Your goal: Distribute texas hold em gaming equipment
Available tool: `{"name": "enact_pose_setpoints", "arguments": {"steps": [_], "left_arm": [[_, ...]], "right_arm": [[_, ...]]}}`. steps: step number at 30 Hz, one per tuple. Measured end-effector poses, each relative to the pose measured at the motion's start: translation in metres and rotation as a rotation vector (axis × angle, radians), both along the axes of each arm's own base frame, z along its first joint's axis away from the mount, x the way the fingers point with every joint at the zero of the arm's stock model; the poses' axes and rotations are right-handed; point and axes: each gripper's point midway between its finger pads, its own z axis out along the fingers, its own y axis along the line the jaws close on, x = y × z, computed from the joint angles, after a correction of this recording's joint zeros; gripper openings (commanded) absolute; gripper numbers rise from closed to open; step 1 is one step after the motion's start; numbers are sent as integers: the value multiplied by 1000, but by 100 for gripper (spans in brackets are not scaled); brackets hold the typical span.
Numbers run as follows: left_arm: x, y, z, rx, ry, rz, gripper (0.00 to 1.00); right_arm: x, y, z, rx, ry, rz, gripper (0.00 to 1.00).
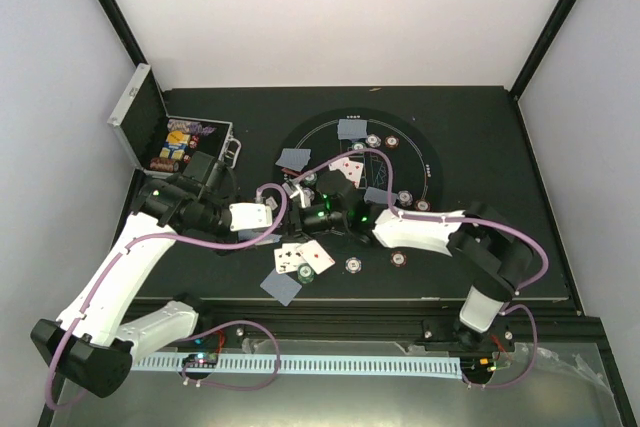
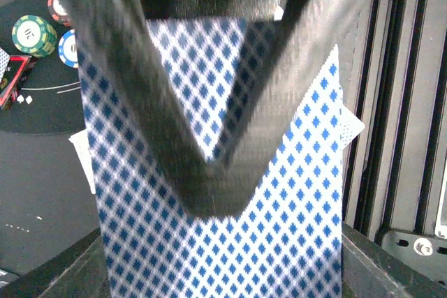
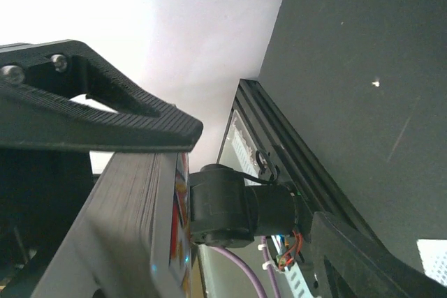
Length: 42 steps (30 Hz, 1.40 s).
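looks mid-deal at 9 o'clock on the mat: left gripper clamps the deck, right gripper, jaws apart, should next pinch just one card-thickness off it.

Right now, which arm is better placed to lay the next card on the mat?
Right, I'd say. The left pincer is shut on a blue-checked deck. The right pincer sits at the deck, and its grip is unclear.
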Motion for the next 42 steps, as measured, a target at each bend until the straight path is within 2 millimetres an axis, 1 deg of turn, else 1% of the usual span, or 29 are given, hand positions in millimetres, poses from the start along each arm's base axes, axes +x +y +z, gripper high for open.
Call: {"name": "enact_pose_setpoints", "arguments": {"steps": [4, 6, 10, 15, 21, 25, 30, 35, 42], "left_arm": [[1, 1, -1, 10, 1, 4, 2], [1, 2, -2, 14, 0, 6, 1], [1, 3, -2, 20, 1, 7, 2], [1, 3, -2, 21, -1, 8, 2], [1, 3, -2, 21, -1, 8, 1], [2, 4, -2, 24, -2, 9, 2], [2, 4, -2, 24, -2, 10, 2], [2, 4, -2, 24, -3, 10, 2], [2, 4, -2, 24, -4, 10, 2]], "right_arm": [[4, -15, 3, 5, -20, -16, 60], [5, -19, 4, 6, -27, -21, 56], [5, -23, 8, 11, -39, -23, 44], [5, -28, 18, 17, -52, -31, 29], [5, -35, 23, -1, -54, -48, 22], [4, -39, 25, -16, -61, -54, 16], [4, -44, 26, -36, -66, -65, 14], [9, -52, 19, -73, -66, -75, 1], [22, -70, 18, -104, -73, -103, 1]]}}
